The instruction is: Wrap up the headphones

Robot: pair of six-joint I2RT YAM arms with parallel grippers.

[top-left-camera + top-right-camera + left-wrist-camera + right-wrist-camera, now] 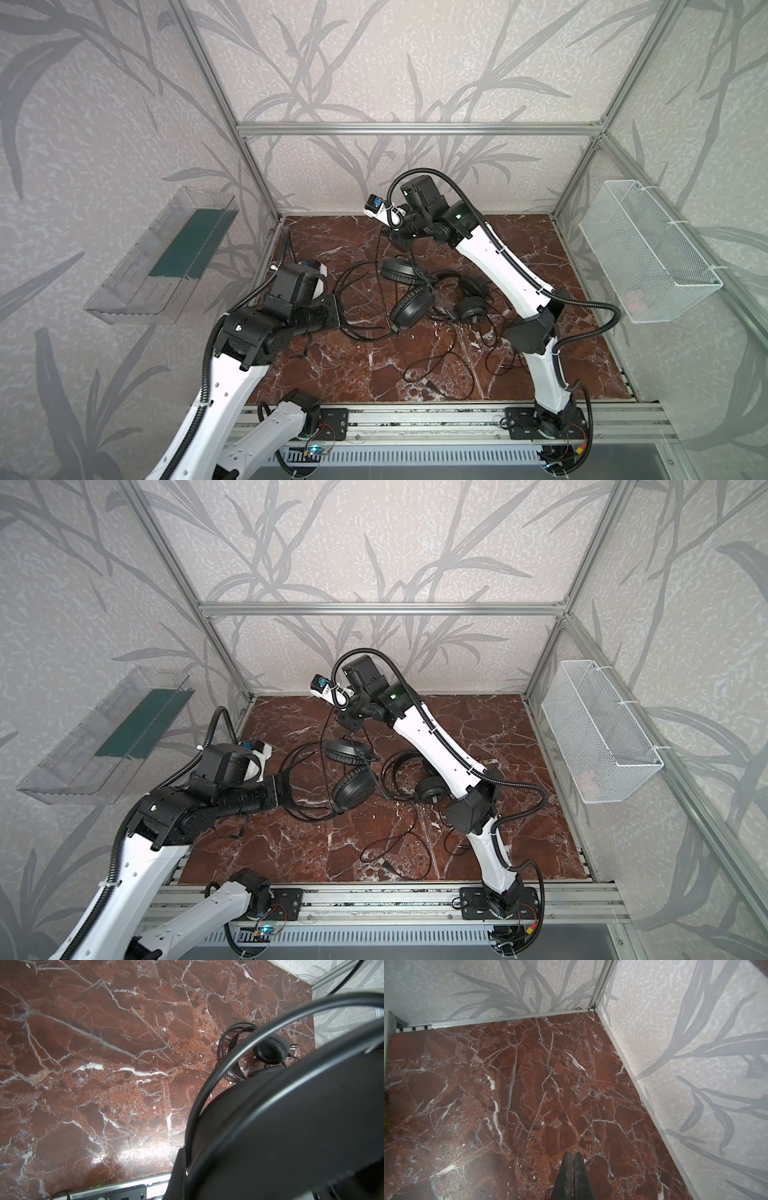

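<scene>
Of two black headphones, one is held in the air by my left gripper and one lies mid-table on red marble. The nearer set shows two padded earcups (411, 309) (353, 789), and its thin wire headband (345, 291) arcs to my left gripper (337, 309) (284, 791), which is shut on that headband (218, 1068). Only one of this gripper's fingers (178, 1167) shows in the left wrist view. The other set (469, 309) (271, 1049) lies beside the right arm. My right gripper (395, 240) (347, 722) (573, 1154) hangs raised near the back, fingers pressed together. Thin cable strands (379, 257) rise from the headphones to it.
Loose cable (432, 370) loops over the front of the marble table (332, 374). A clear plastic bin (158, 257) hangs on the left wall and a white wire basket (648, 249) on the right wall. An aluminium rail (415, 419) runs along the front.
</scene>
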